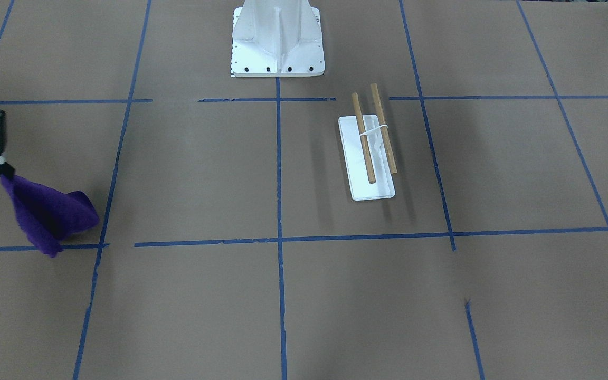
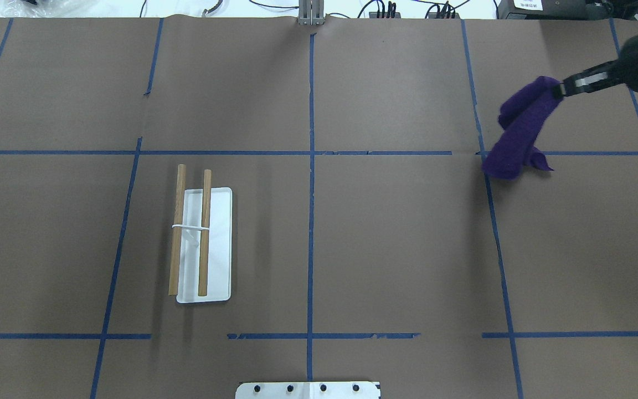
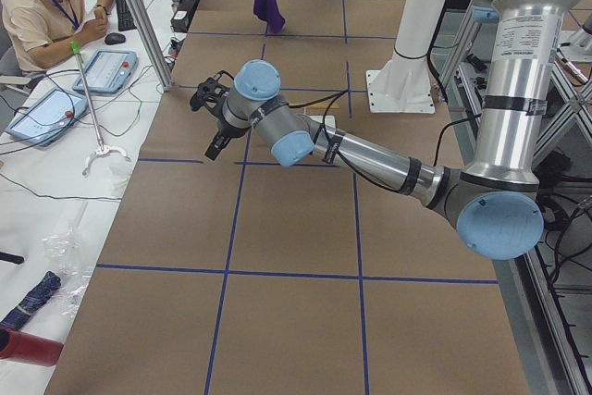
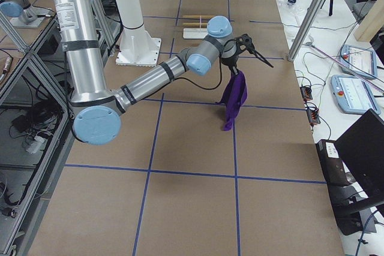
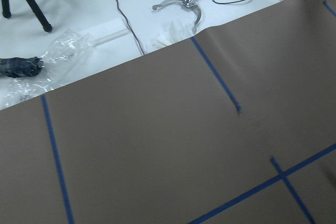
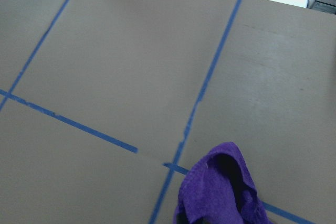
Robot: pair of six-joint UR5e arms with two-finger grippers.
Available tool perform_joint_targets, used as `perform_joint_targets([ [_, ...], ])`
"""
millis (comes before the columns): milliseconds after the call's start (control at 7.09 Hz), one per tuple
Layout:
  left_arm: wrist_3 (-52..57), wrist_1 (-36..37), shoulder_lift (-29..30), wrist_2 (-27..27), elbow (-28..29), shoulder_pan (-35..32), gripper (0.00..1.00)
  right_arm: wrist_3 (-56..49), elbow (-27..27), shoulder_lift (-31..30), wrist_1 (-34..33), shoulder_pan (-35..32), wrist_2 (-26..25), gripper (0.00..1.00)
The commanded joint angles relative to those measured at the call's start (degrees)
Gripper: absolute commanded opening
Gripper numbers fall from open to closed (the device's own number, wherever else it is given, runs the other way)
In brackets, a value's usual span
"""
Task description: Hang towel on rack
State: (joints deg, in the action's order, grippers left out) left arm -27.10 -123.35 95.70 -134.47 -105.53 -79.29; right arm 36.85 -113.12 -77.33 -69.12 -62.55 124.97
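The right end effector (image 2: 560,88) gripped a corner of the purple cloth towel (image 2: 520,133), which dangled over the brown table (image 2: 396,238), well apart from the two-dowel wooden rack on its white base (image 2: 205,221). I couldn't tell whether the left end effector (image 3: 214,148) was open.

A purple towel (image 6: 210,195) hangs low in view above the blue-taped table (image 6: 105,51).

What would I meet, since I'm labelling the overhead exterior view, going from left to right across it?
rack → white pedestal base → purple towel → right gripper holding the towel
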Motion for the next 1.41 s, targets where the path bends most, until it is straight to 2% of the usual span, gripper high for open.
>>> perform_joint_targets([
  [0, -24.72, 0.13, 6.13, 2.20, -1.43, 9.28, 1.00, 10.50, -2.27, 7.96, -0.31, 10.31, -8.83, 0.00],
  [141, -41.29, 1.44, 10.95, 2.28, -2.04, 13.68, 1.00, 10.61, -3.07, 10.33, -0.31, 13.91, -12.78, 0.00],
  [282, -50.16, 4.06, 15.18, 3.07, -1.96, 17.81, 0.96, 10.26, -3.16, 13.49, -0.31, 16.39, -14.13, 0.00],
  [423, -59.56, 8.44, 20.96, 8.65, -1.61, 23.34, 0.81, 9.82, -3.16, 16.22, -0.31, 18.59, -14.92, 0.00],
  [564, -67.66, 11.26, 24.93, 13.05, -0.74, 29.74, 0.73, 5.03, -3.16, 17.29, -0.22, 19.91, -15.36, 0.00],
  [705, -72.09, 11.38, 27.32, 14.31, 0.58, 32.94, 0.73, -1.28, -3.34, 17.39, -0.14, 20.36, -15.37, 0.00],
  [987, -77.91, 11.38, 32.34, 15.29, 4.53, 36.29, 0.73, -6.58, -3.25, 19.31, 0.04, 22.29, -15.54, 0.00],
  [1269, -79.77, 11.38, 35.15, 15.29, 5.94, 37.97, 0.73, -14.21, -3.25, 19.76, -0.05, 22.91, -15.63, 0.00],
])
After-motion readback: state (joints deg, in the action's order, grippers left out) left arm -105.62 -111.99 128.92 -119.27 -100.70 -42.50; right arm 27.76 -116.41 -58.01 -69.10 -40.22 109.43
